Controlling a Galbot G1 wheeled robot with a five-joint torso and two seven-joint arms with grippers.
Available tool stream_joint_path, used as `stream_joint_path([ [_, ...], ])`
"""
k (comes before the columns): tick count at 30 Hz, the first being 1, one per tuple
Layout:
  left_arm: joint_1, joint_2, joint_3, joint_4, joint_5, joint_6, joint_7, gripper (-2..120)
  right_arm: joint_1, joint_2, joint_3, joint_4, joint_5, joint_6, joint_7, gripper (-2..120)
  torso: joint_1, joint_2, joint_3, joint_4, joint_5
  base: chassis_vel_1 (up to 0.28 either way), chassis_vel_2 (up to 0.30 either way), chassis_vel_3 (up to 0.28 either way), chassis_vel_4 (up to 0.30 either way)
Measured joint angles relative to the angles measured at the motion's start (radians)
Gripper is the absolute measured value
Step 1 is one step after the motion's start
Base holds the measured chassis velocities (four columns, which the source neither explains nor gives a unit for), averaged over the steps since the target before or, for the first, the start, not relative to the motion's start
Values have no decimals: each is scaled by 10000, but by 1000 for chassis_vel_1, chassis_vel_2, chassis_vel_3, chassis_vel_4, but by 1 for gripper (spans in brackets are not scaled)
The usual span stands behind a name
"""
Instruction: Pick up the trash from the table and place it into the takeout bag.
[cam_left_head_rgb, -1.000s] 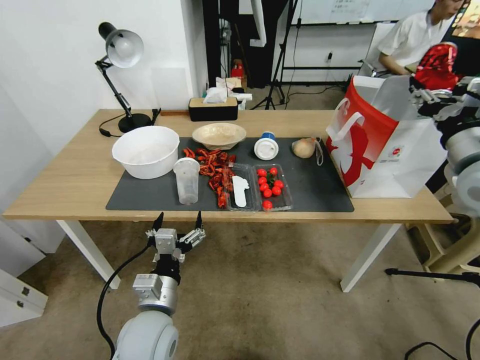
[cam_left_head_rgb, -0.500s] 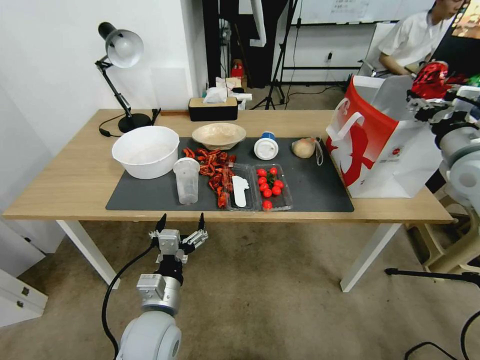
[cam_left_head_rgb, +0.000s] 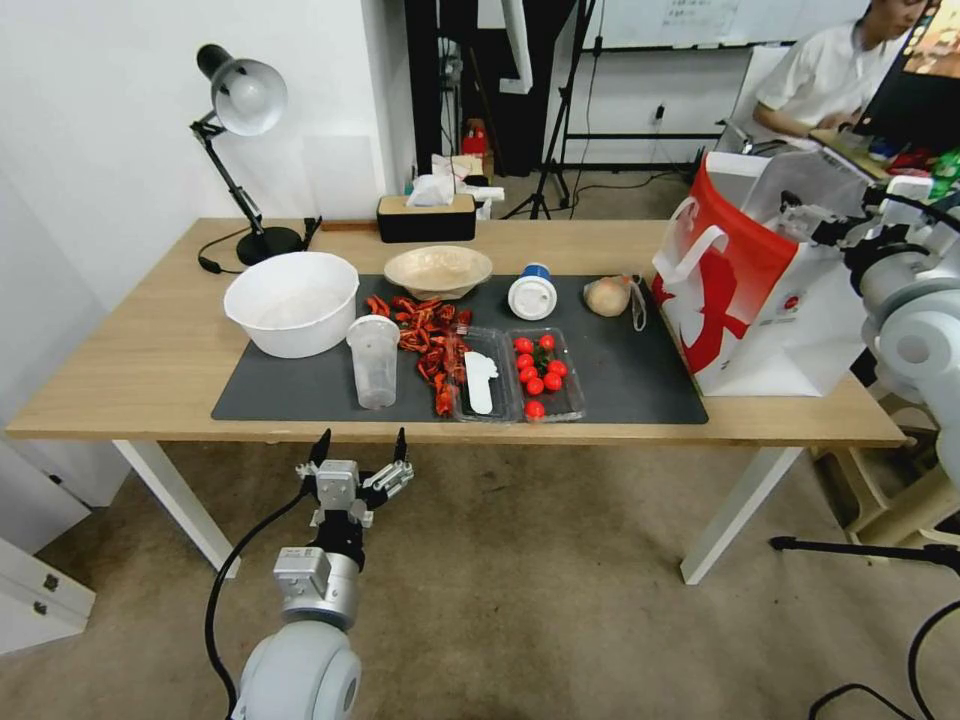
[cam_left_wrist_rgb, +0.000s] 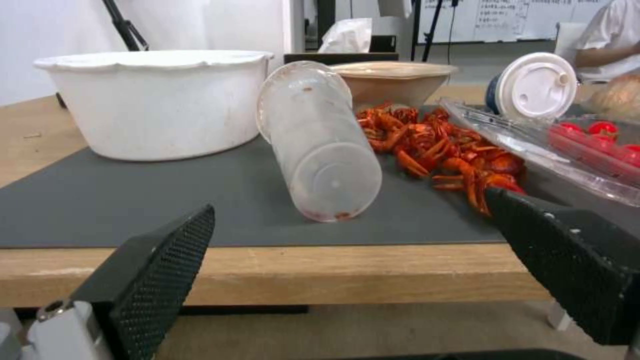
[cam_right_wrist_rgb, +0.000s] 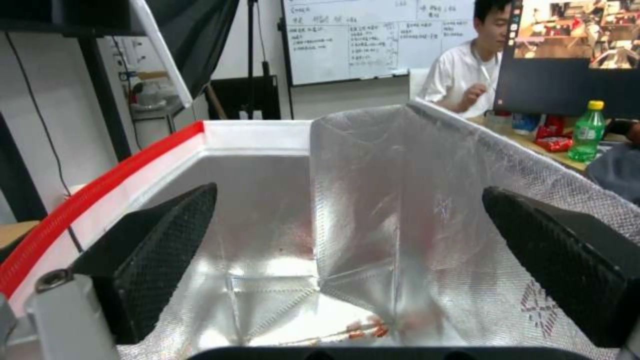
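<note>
Your right pincer (cam_left_head_rgb: 806, 213) hangs wide open, empty, over the takeout bag (cam_left_head_rgb: 760, 300), whose small red logo (cam_left_head_rgb: 792, 303) is unreadable.

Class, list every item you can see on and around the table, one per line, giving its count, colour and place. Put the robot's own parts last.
Takeout bag: one, white and red, right end of table.
Mat: one, dark grey, centre of table.
Large bowl: one, white, left on mat.
Shallow bowl: one, beige, back of mat.
Clear plastic cup: one, clear, front of mat.
Lidded cup: one, white and blue, back of mat.
Wrapped lump: one, tan, beside bag.
Cherry tomato tray: one, clear, red fruit, front of mat.
Crayfish shells: heap, red, mid-mat.
Desk lamp: one, black, back left.
Tissue box: one, black, back edge.
Left end effector: open, below table's front edge.
Right end effector: open, over bag's mouth.
</note>
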Motion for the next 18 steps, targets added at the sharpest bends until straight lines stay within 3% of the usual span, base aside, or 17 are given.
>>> stream_joint_path([
  [9,-25,0,-56,-2,-52,-7,-4,100,-297,-1,96,485,-11,768,-491,100,0,0,1,1,2,0,0,0,0],
  [18,-23,-14,-8,44,-72,-31,-15,100,-1779,-31,639,2151,-151,1846,-2049,100,0,1,-1,0,-3,0,0,0,0],
])
